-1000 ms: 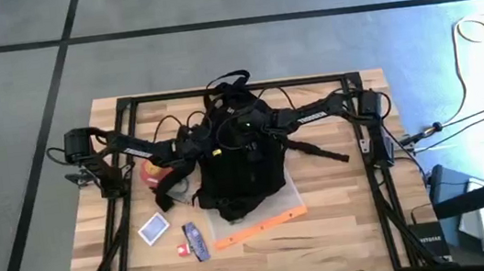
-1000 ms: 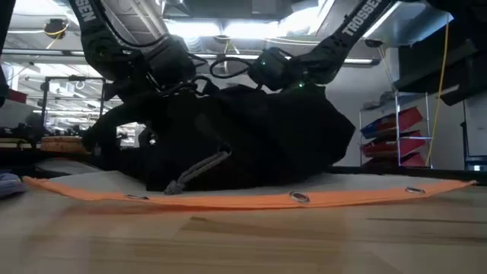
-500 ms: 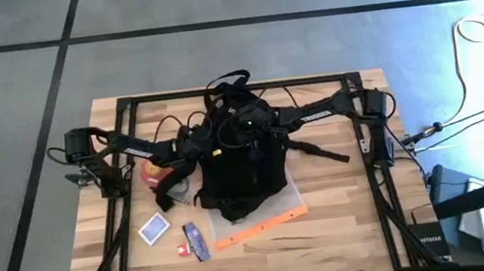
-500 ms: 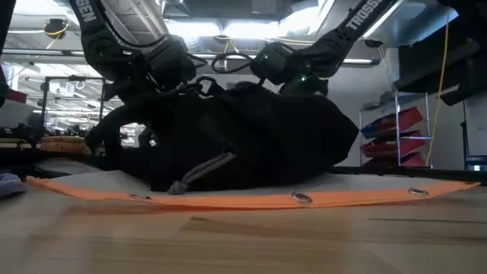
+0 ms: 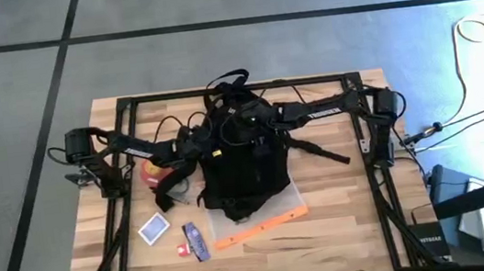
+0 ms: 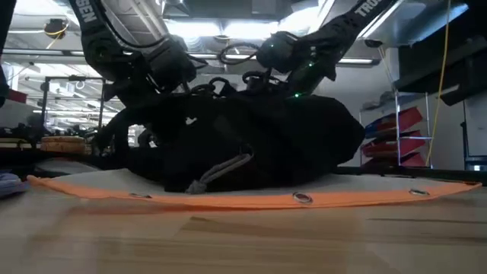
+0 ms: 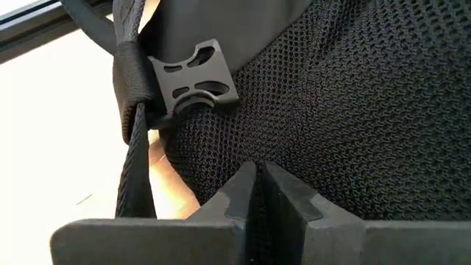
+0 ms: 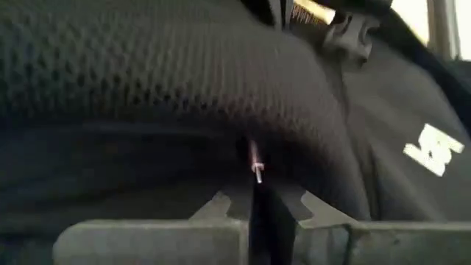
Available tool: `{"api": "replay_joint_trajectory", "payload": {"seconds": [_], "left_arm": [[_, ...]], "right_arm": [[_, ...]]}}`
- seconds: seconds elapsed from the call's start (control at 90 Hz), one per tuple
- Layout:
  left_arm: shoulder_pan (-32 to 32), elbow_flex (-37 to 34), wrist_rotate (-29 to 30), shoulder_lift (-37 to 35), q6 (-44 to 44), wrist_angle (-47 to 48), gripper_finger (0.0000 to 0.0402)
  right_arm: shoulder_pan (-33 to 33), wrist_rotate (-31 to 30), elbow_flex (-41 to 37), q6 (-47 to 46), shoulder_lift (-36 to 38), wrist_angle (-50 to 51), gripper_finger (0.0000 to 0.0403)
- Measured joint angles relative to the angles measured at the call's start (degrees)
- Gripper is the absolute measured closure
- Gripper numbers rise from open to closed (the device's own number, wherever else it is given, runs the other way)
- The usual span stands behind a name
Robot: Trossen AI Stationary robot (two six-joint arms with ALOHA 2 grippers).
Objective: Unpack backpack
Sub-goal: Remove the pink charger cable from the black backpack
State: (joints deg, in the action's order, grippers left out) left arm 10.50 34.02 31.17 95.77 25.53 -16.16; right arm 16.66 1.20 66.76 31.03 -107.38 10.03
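I am seeing the backpack (image 5: 239, 168) lying near the middle of the wooden table (image 5: 344, 215), partly on an orange-edged mat (image 5: 262, 225), with both arms reaching in over its far end. My left gripper (image 7: 256, 193) is pressing against the pack's black mesh panel, its 2 fingers (image 7: 291, 202) drawn together with only a thin seam between them; a black plastic buckle (image 7: 193, 73) on a strap (image 7: 136, 158) is sitting just beside them. My right gripper (image 8: 254, 193) is also sitting tight against the fabric, fingers closed on a small metal zipper pull (image 8: 255, 165) standing up between the tips.

The high view is giving me the layout that the wrist cameras are missing: a small white-and-blue card (image 5: 154, 229), a dark flat packet (image 5: 196, 241) and a red round item (image 5: 149, 172) are lying on the table to the pack's left. The low view is showing the pack (image 6: 243, 148) bulging as a dark mound on the mat (image 6: 251, 199), a grey cord (image 6: 217, 173) trailing down its side. Only the right wrist view is catching white lettering (image 8: 434, 147) on the fabric.
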Motion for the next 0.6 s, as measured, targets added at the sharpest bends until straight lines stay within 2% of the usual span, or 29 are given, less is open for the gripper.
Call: {"api": "replay_joint_trajectory", "payload": {"seconds": [0.378, 0.6], "left_arm": [[0.0, 0.0, 0.3, 0.0, 0.1, 0.7, 0.0384], [0.0, 0.0, 0.3, 0.0, -0.3, 0.7, 0.0384]], "right_arm": [[0.0, -1.7, 0.0, -1.6, 6.9, 10.0, 0.0402], [0.0, -1.5, -3.7, -2.8, 13.1, 12.6, 0.0402]]}}
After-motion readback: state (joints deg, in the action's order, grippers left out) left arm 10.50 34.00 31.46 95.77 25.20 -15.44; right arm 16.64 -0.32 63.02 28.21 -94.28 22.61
